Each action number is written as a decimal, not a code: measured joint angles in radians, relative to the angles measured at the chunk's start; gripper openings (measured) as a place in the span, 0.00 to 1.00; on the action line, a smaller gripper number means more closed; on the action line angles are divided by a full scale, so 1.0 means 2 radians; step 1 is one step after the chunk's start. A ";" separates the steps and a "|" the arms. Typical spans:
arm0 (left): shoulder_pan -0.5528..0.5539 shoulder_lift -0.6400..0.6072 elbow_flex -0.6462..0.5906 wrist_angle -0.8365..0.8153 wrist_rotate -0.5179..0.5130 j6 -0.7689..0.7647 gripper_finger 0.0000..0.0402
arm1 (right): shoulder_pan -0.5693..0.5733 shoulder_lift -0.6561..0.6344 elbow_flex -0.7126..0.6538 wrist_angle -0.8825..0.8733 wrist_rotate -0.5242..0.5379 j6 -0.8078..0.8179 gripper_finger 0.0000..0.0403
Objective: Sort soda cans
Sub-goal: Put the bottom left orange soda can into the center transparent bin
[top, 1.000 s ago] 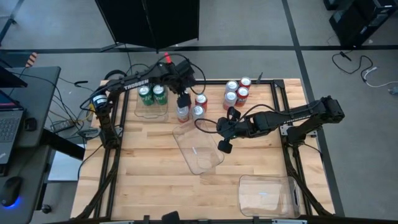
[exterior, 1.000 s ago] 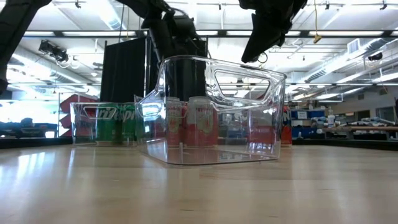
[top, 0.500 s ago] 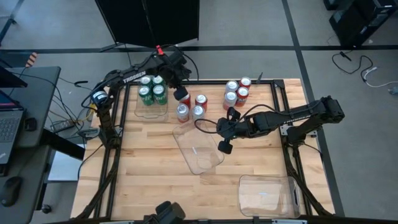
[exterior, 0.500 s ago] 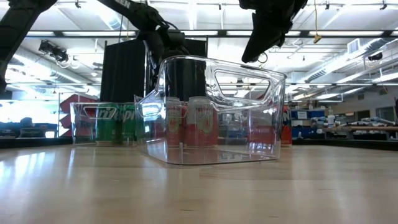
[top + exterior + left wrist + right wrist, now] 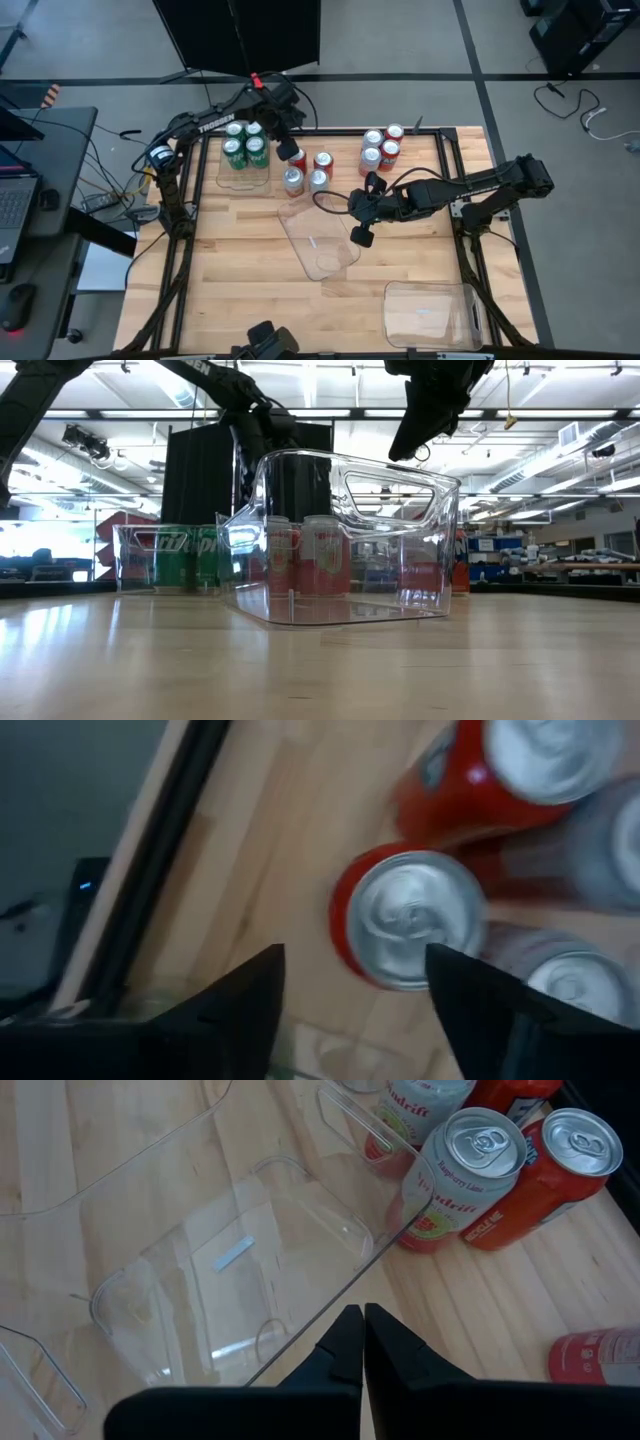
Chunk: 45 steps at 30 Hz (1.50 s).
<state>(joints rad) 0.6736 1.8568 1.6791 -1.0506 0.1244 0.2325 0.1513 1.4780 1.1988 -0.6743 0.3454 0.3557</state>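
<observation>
Left tool (image 5: 355,985), fingers parted, hovers over a red can (image 5: 405,918), aligned to grasp; right tool (image 5: 362,1342), closed and empty, waits beside the clear tray (image 5: 240,1250).

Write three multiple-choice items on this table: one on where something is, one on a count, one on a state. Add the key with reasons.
1. Where are the green cans?
A. in the clear tray by the left arm
B. in the middle tray
C. loose by the right arm

2. How many clear trays are on the table?
A. one
B. three
C. five

3. How does the right tool stand?
A. wide open
B. shut on a red can
C. shut, holding nothing

Key: 1 A, the green cans sit inside the far left tray. 2 B, besides it there are the middle tray and the near right tray. 3 C, its fingers meet with nothing between them.
</observation>
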 joint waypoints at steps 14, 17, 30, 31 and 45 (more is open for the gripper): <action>-0.011 0.000 0.000 -0.028 0.030 0.013 0.09 | 0.000 0.000 0.000 0.000 0.000 0.000 0.00; -0.020 0.000 0.000 -0.021 0.030 0.014 0.19 | 0.000 0.000 0.000 0.000 0.000 0.000 0.01; -0.045 0.000 0.000 0.030 -0.004 -0.029 0.78 | 0.000 0.000 0.000 0.000 -0.013 -0.006 0.04; -0.044 0.000 0.000 0.029 -0.003 -0.029 0.80 | 0.000 0.000 0.000 0.000 -0.013 -0.006 0.04; -0.043 0.019 0.000 0.015 -0.019 -0.026 0.86 | 0.000 0.000 0.000 0.000 -0.013 -0.009 0.05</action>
<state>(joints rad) 0.5869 1.8950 1.6798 -1.0212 0.0871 0.1797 0.1513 1.4780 1.1988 -0.6735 0.3191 0.3382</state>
